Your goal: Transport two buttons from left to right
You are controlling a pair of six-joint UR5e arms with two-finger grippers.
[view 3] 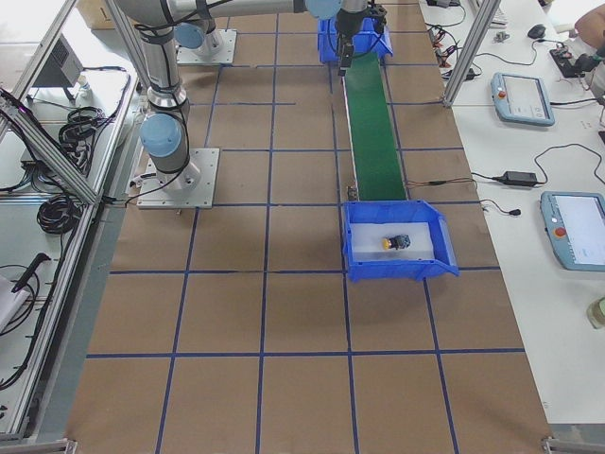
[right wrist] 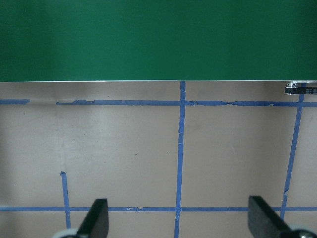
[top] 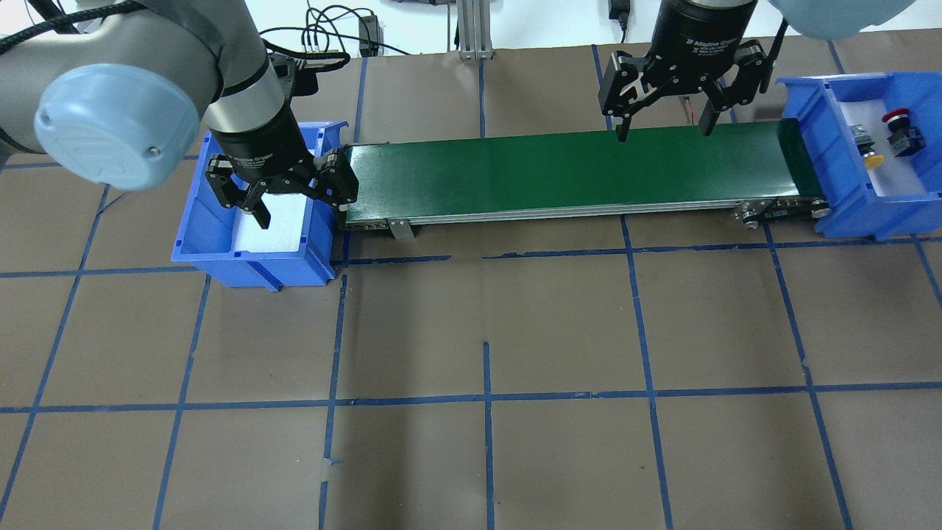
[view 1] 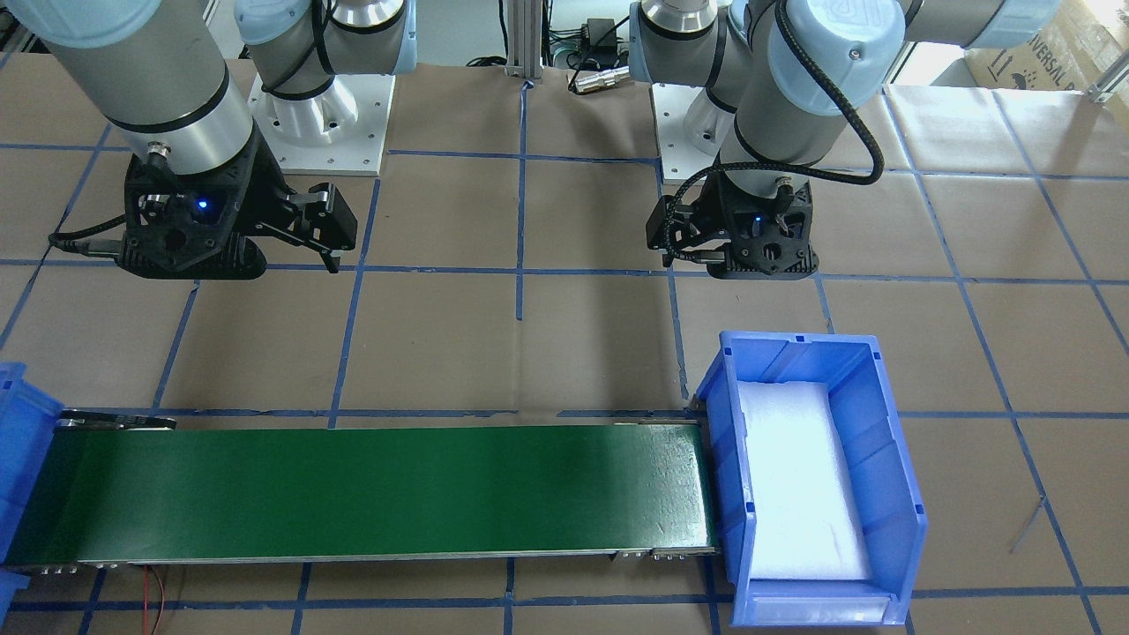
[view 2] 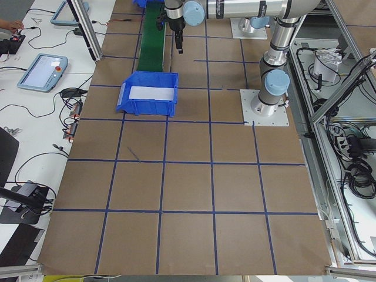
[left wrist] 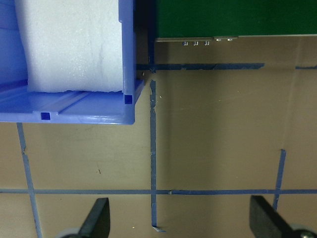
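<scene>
The red-capped button (top: 896,118) and the yellow-capped button (top: 873,160) lie on white foam in the blue bin (top: 846,213) at the conveyor's right end. They also show in the exterior right view (view 3: 395,243). My left gripper (top: 302,210) is open and empty, hovering by the blue bin (top: 221,254) at the left end, which holds only white foam. Its open fingers show in the left wrist view (left wrist: 96,220). My right gripper (top: 664,132) is open and empty above the robot-side edge of the green conveyor belt (top: 567,173); its fingers show in the right wrist view (right wrist: 96,220).
The green belt (view 1: 370,489) runs between the two blue bins and carries nothing. The left bin (view 1: 900,494) shows in the front view. The table is brown paper with blue tape lines (top: 486,397). Cables and a post stand at the far edge.
</scene>
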